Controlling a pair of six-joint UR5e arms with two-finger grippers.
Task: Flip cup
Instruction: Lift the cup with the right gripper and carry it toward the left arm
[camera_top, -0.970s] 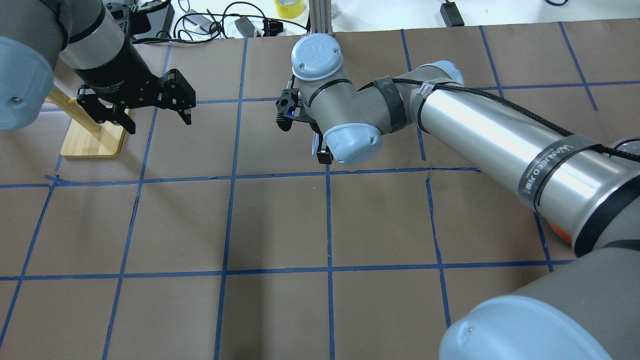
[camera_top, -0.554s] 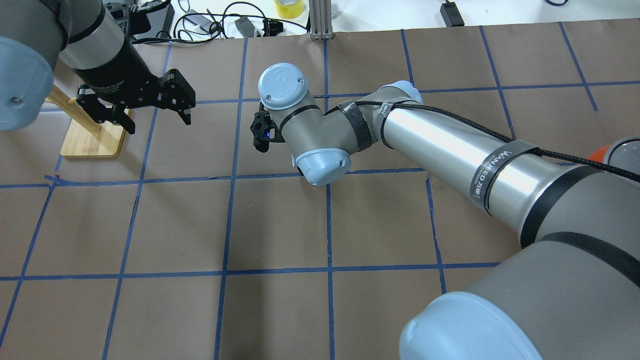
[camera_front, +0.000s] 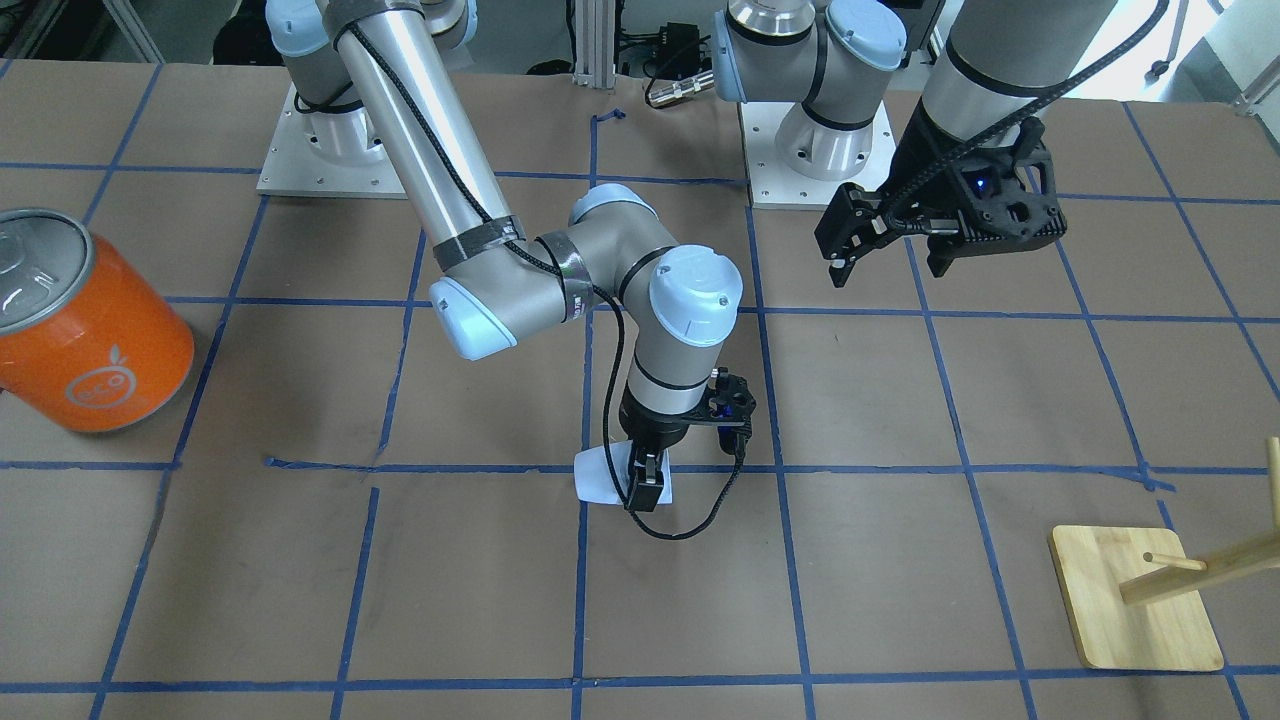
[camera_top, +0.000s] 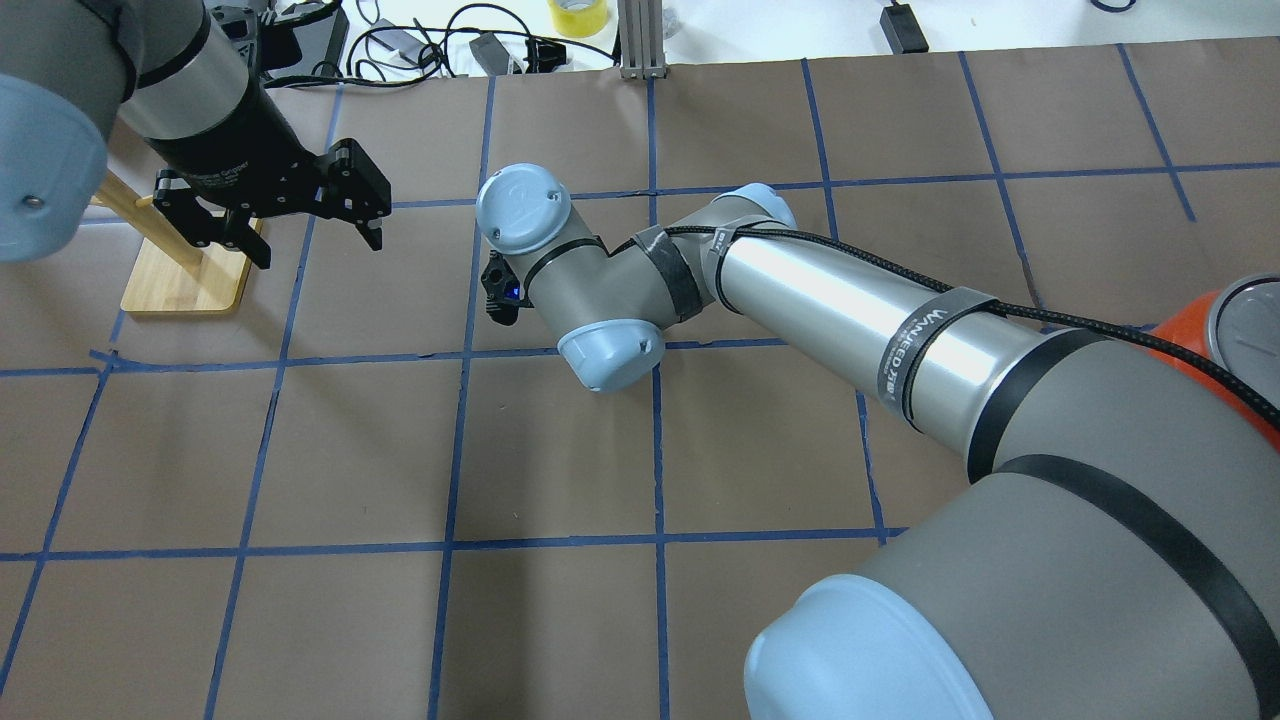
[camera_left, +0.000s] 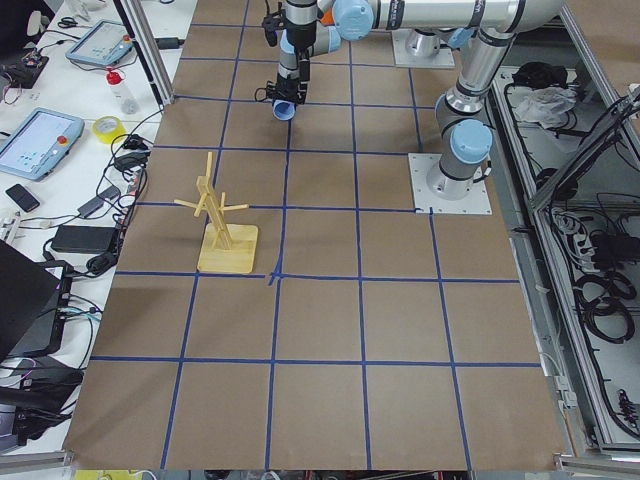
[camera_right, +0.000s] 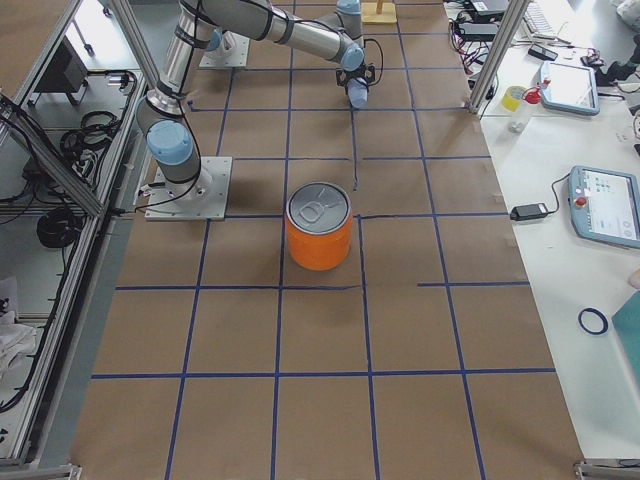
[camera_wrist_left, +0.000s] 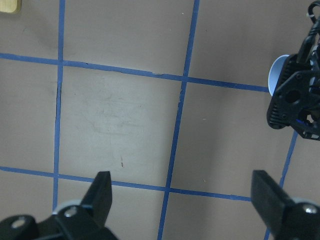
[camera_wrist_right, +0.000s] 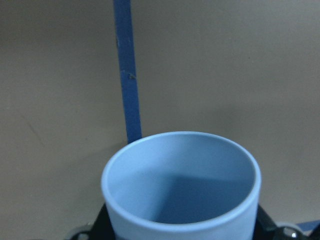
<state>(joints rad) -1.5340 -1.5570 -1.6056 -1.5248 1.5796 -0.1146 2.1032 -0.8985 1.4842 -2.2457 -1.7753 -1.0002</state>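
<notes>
Right gripper (camera_front: 641, 479), clamped on the cup (camera_front: 599, 478), is carrying it leftward versus a second ago, so flip underway; left gripper (camera_top: 318, 246) is idling open.

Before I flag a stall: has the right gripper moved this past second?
Yes. Overhead, the right gripper, holding the cup, swung left, toward the robot, away from the aluminium post.

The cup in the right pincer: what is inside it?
In the right wrist view the cup shows only its smooth pale blue inner wall and a shadow; nothing lies in it. The near rim covers the deepest part, so that part cannot be judged.
</notes>
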